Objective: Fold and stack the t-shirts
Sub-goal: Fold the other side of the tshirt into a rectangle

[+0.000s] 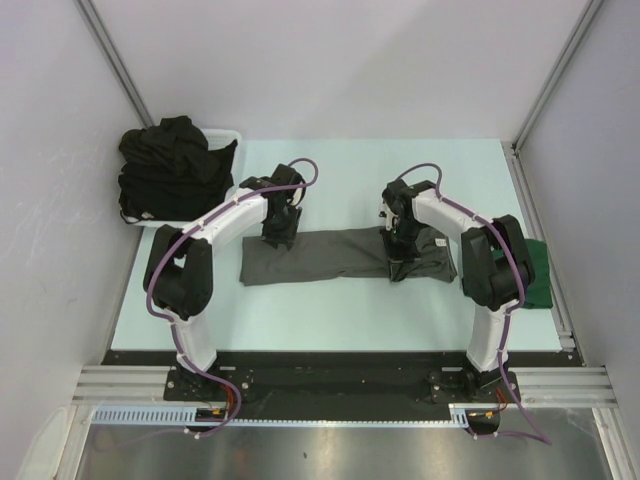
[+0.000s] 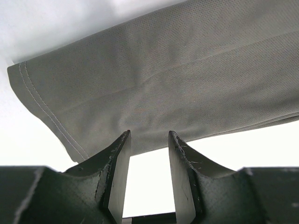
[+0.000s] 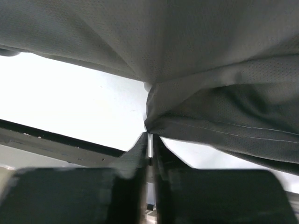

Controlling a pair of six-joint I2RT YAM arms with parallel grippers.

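Note:
A charcoal grey t-shirt (image 1: 320, 255) lies folded into a long strip across the middle of the table. My left gripper (image 1: 277, 238) stands open at the strip's left part, its fingertips (image 2: 125, 136) above the fabric with nothing between them; the hemmed grey t-shirt (image 2: 163, 79) fills that view. My right gripper (image 1: 398, 262) is at the strip's right end. In the right wrist view its jaws (image 3: 150, 135) are almost together, with the grey t-shirt (image 3: 210, 70) puckered into a bunch at their tips. A dark green t-shirt (image 1: 540, 275) lies folded at the right edge, partly behind the right arm.
A white plastic basket (image 1: 228, 135) at the back left holds a heap of black t-shirts (image 1: 170, 165). Grey walls and metal rails close in the table on the left, right and back. Both arm bases stand at the near edge.

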